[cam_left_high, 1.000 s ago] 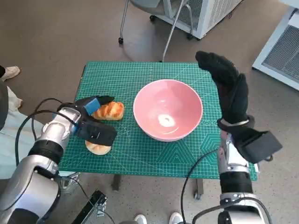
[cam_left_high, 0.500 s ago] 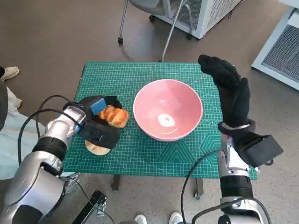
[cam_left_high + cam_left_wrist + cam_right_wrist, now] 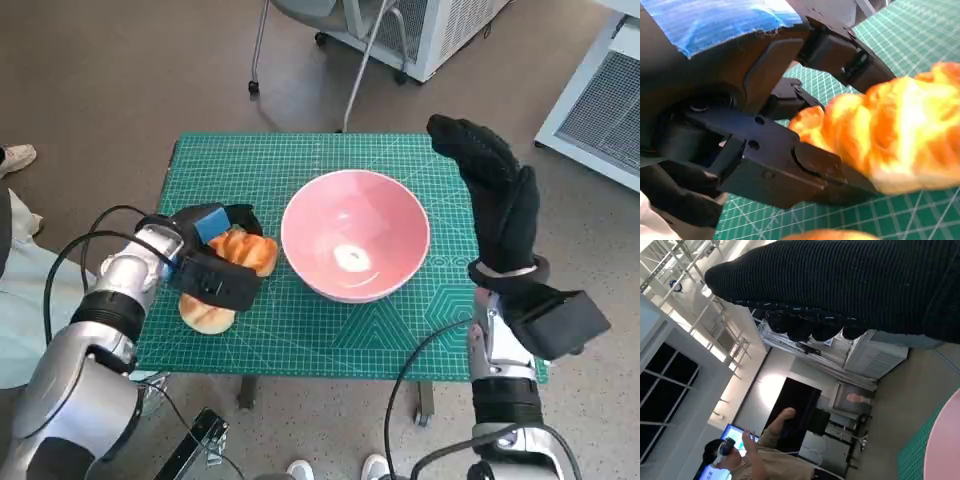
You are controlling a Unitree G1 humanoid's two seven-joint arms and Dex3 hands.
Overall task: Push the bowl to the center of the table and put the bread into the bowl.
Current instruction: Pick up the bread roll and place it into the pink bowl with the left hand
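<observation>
The bread (image 3: 243,250), a golden braided roll, is held in the left hand (image 3: 215,262), whose black fingers (image 3: 815,167) wrap round it in the left wrist view; it seems to sit just above the green cutting mat (image 3: 300,330), close beside the left rim of the pink bowl (image 3: 355,233), though from these views I cannot tell whether it is fully clear of the mat. A 2nd bread piece (image 3: 204,313), paler, lies on the mat just below that hand, near the table's front left edge. The bowl stands roughly at the middle of the mat, so the pushing part of the task looks done, and the step in hand is carrying the roll to the bowl. The next move calls for lifting the roll high enough to clear the rim, bringing it over the bowl's hollow, and only then letting go; too low a path would knock the rim and could shove the bowl off centre. The right hand (image 3: 495,190) is held up, fingers spread flat and holding nothing, over the mat's right edge, just beside the bowl but seemingly not touching it. There is open mat behind the bowl and in front of it. The bowl sits well apart from every table edge, so a small nudge would not tip it off.
</observation>
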